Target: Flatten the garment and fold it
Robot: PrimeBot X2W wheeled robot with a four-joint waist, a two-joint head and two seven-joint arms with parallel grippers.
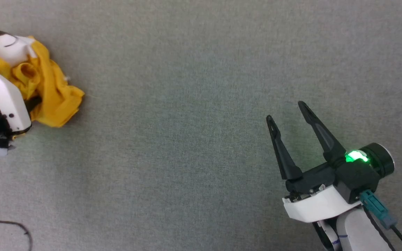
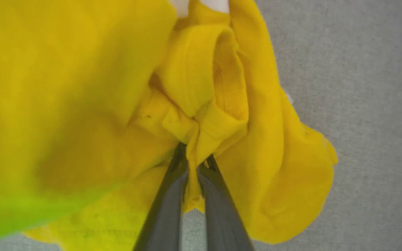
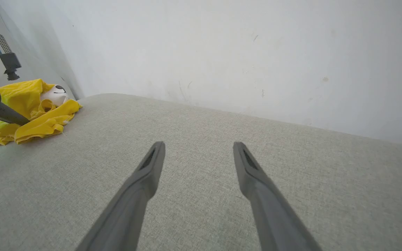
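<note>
While the crumpled garment (image 2: 274, 157) bunches around the left gripper (image 2: 195, 159), its jaws pinching a yellow fold between them, the right gripper (image 1: 286, 112) stands spread wide, well apart.

The garment (image 1: 52, 94) lies in a heap on the table (image 1: 187, 146) at the upper left of the head view, running off the frame's left edge. The left arm (image 1: 2, 101) enters from the left edge and overlaps the heap's left part. In the left wrist view the left gripper (image 2: 195, 158) rises from the bottom centre with a fold of the garment between its jaws, and bare table lies at the far right. The right gripper (image 1: 285, 111) sits at the lower right of the head view, well apart from the garment, with bare table between them. In the right wrist view a wall (image 3: 239, 52) stands behind the table, across the top.
</note>
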